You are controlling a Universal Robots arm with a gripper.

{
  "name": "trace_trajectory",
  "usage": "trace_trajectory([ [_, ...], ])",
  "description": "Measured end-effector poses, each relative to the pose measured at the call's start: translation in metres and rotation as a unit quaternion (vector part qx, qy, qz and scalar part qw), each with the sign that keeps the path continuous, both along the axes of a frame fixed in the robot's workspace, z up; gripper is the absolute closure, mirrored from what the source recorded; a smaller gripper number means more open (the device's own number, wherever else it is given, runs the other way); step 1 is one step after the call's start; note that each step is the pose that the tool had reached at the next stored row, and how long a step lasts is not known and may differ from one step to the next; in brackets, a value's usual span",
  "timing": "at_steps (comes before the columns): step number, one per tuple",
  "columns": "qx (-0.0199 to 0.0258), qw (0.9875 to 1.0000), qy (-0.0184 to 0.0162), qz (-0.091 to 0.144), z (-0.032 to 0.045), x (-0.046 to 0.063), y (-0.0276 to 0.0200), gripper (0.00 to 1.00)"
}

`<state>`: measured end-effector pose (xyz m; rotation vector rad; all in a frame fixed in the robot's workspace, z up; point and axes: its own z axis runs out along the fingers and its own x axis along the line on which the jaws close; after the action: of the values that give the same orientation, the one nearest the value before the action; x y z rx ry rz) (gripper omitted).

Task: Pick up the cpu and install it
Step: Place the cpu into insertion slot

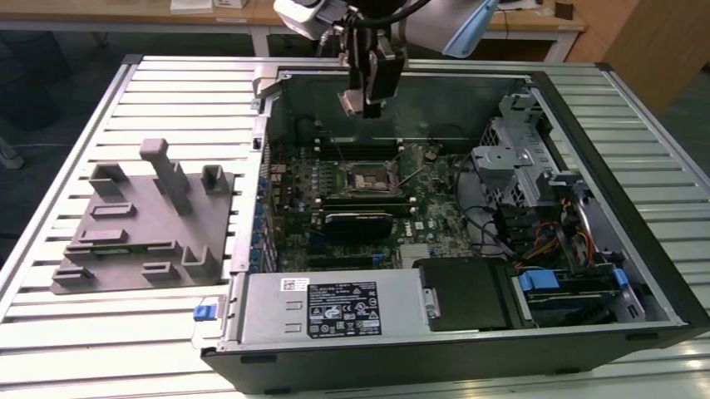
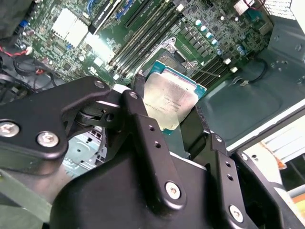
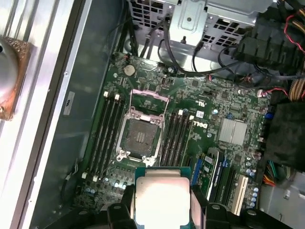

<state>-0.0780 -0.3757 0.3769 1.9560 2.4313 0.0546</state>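
Second wrist view: my gripper pinches the chip by two opposite edges, fingers pressed against its rim, silvery top facing the camera. In the first wrist view, the open socket lies just beyond the chip, apart from it, between memory slots on the green board. In the exterior view I hang above the open computer case, with the socket below me.
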Motion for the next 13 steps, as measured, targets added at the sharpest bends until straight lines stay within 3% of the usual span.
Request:
trace_trajectory([
  [7, 0.0000, 0.9995, 0.0000, -0.032, 0.0000, 0.0000, 0.0000, 0.46],
  [13, 0.0000, 0.9982, 0.0000, -0.060, -0.0001, 0.0000, 0.0001, 0.46],
])
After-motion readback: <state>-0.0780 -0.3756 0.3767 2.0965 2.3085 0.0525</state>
